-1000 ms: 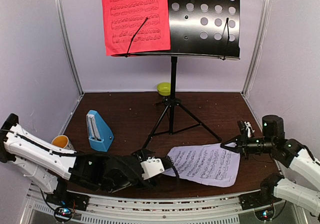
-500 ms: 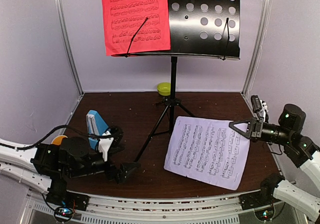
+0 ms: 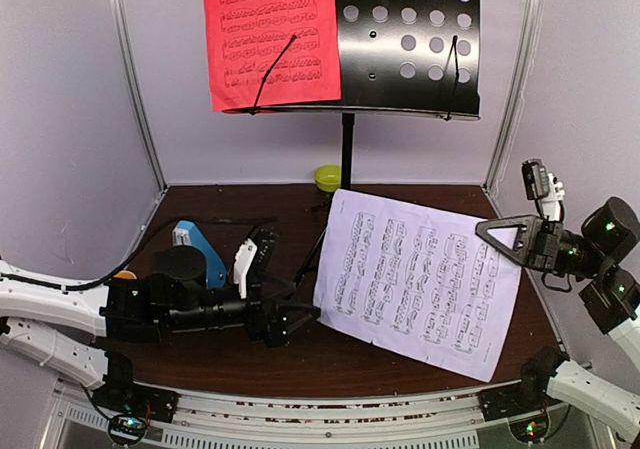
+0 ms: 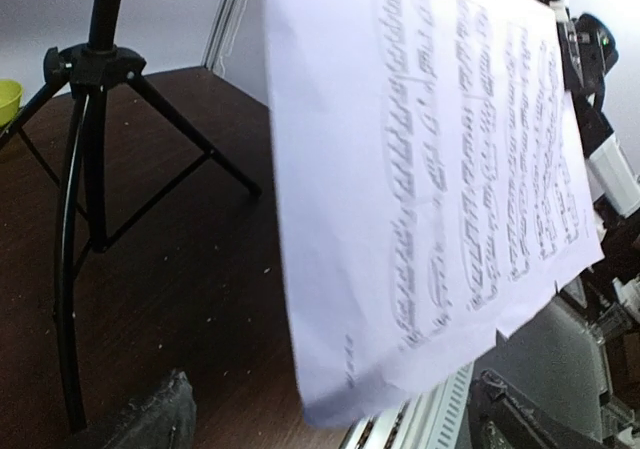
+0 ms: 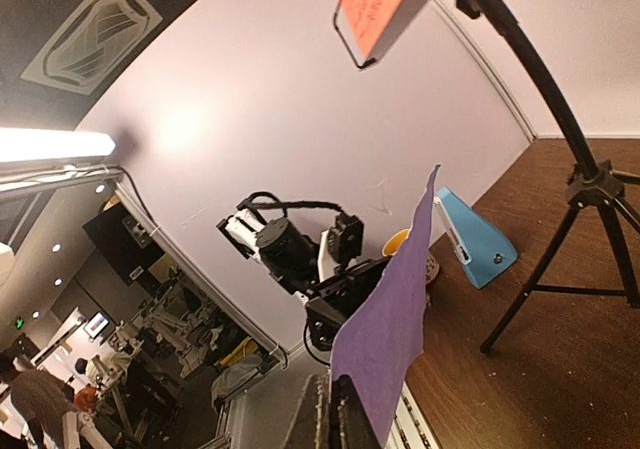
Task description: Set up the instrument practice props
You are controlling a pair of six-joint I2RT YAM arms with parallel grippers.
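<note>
The black perforated music stand (image 3: 410, 39) rises at the back on tripod legs (image 4: 85, 169), and the red music sheet (image 3: 270, 34) rests on its left half. My right gripper (image 3: 483, 231) is shut on the right edge of the white music sheet (image 3: 420, 279), which hangs tilted above the table. The right wrist view shows this sheet (image 5: 390, 329) edge-on, pinched between the fingers (image 5: 318, 424). My left gripper (image 3: 292, 287) stands wide open just left of the sheet (image 4: 440, 169), holding nothing. The blue metronome (image 3: 195, 244) sits behind the left arm, partly hidden.
A lime-green bowl (image 3: 327, 177) sits at the back by the stand's pole. A mug with a yellow inside (image 5: 400, 241) stands left of the metronome, mostly hidden behind the left arm in the top view. White frame posts (image 3: 135, 79) and walls close in both sides.
My right gripper has lifted the white sheet off the table, up and to the right. My left gripper let go of the sheet's left edge, opened wide, drew back, then swung towards it.
</note>
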